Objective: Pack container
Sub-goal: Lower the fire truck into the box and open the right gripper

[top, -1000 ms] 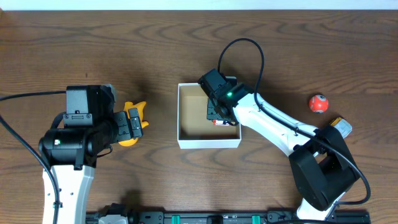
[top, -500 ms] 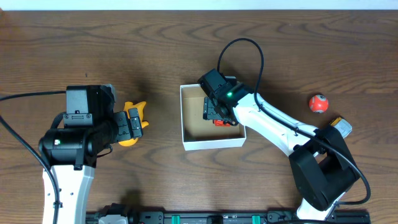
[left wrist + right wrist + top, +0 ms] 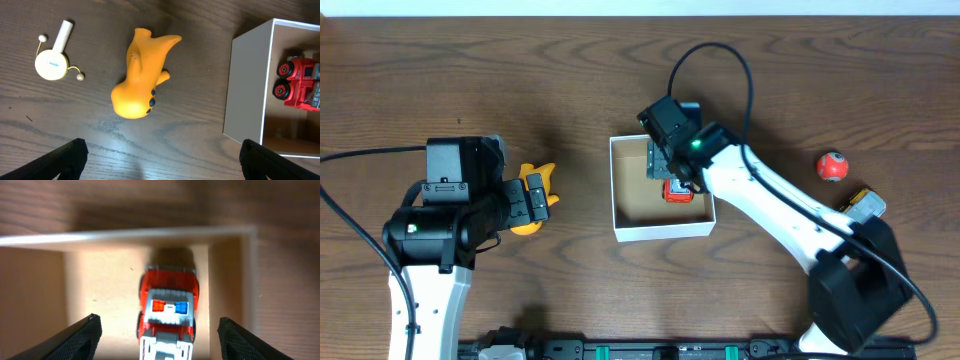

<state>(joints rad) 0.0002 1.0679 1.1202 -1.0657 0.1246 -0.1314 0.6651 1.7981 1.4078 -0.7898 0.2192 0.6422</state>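
Observation:
The container is a shallow white box with a brown inside, in the middle of the table. A red toy truck lies inside it by the right wall. My right gripper hovers over the box's back right part, open, with its fingers wide apart of the truck in the right wrist view. An orange toy animal lies on the table left of the container. My left gripper is open and empty above the table beside it. The truck also shows in the left wrist view.
A red ball and a small yellow and grey toy lie at the right of the table. A white round gadget with a handle lies left of the orange animal.
My right gripper has let go of the red truck inside the container and drawn back toward the far wall. The container slid slightly right. The left arm has not moved.

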